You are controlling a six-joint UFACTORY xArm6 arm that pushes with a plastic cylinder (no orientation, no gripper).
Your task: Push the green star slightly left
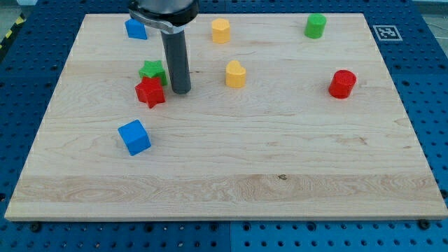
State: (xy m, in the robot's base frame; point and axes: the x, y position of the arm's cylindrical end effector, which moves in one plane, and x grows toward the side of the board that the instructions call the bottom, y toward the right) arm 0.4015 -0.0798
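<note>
Counter [231,189]: one pale wooden board on a blue perforated base [434,84], with one black-and-white marker tag [386,31] at the board's top right corner. Blocks on it: eight in all, listed from the view's bottom to its top.

Blue, two. One blue cube [134,136] lies nearest the view's bottom, on the left side, well apart from the rest. One further blue block [136,29] sits at the top left, partly beside the arm's dark housing [163,12]; shape a triangular prism.

Red, two. One red star [150,92] on the left, touching or all but touching the green star above it. One red cylinder [342,83] on the right, alone.

Green, two. One green star [152,71], the task's thing, left of centre in the upper half, just above the red star. One green cylinder [315,26] at the top right.

Yellow, two. One yellow heart-like block [236,73] near the centre, right of the rod. One yellow cylinder-like block [220,31] at the top centre.

Arm: one straight dark rod, no jaws fitted, so nothing to report as wide, narrow or holding. My tip [181,92] rests on the counter just right of the green star and red star, close beside both; whether it touches either cannot be told.
</note>
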